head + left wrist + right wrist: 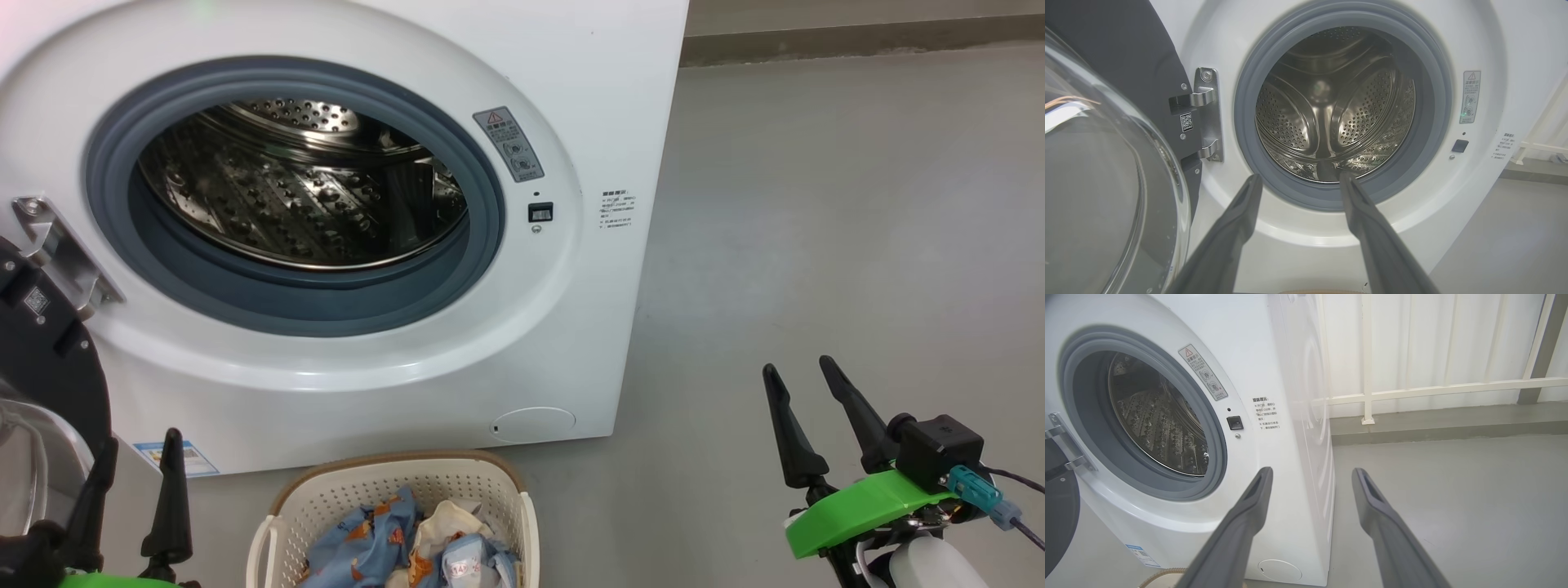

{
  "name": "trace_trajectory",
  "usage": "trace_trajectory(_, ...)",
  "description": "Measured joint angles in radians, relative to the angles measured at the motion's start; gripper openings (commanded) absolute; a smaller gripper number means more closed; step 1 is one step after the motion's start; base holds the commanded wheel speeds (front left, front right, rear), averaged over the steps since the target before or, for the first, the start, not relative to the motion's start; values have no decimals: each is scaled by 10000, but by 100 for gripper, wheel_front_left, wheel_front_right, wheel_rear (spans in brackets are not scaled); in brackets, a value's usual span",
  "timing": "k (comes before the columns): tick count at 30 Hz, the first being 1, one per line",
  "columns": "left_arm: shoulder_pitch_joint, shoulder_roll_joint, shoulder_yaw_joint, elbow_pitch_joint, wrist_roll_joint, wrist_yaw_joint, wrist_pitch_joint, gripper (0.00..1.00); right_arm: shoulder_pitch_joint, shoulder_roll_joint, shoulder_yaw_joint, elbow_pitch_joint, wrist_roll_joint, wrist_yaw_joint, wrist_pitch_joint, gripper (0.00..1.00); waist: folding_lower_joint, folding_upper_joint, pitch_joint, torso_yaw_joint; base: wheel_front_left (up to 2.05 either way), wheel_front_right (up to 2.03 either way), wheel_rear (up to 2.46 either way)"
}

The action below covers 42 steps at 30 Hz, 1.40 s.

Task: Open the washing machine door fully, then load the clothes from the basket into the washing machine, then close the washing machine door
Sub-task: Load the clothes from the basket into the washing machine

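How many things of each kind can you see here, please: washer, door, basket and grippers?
Washer: 1
Door: 1
Basket: 1
Grippers: 2, the left gripper and the right gripper
Clothes: 1 pile in the basket, pieces too tangled to count
Total: 5 things, plus the pile

On the floor (816, 204) stands the washing machine (571, 98), front toward the robot; the washing machine door (41, 359) swung out to the left of the opening, hung on the hinge (57, 245) at the opening's left edge; the drum (302, 196) inside, behind the gasket (487, 212); the basket (351, 490) on the floor before the machine, below the opening, perhaps just clear of its front; the clothes (384, 531) in the basket; left claw (140, 439) left of the basket, beside the door; right claw (798, 365) well to the right, over the floor; a railing (1433, 390) behind the machine, off its right side.
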<state>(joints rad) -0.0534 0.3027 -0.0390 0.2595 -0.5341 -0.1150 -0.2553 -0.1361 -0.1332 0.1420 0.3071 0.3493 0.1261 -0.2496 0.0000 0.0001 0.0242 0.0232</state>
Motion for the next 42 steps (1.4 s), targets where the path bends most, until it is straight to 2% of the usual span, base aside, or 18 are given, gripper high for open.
trace_trajectory(32,-2,-117,130,84,180,-90,0,100,-2,-2,58,46,-65,0,0,100,0,0,55,-11,0,0,0)
trace_trajectory(42,-17,-140,23,174,171,-92,0,100,-34,15,81,33,-157,0,0,100,0,0,393,-89,0,0,0)
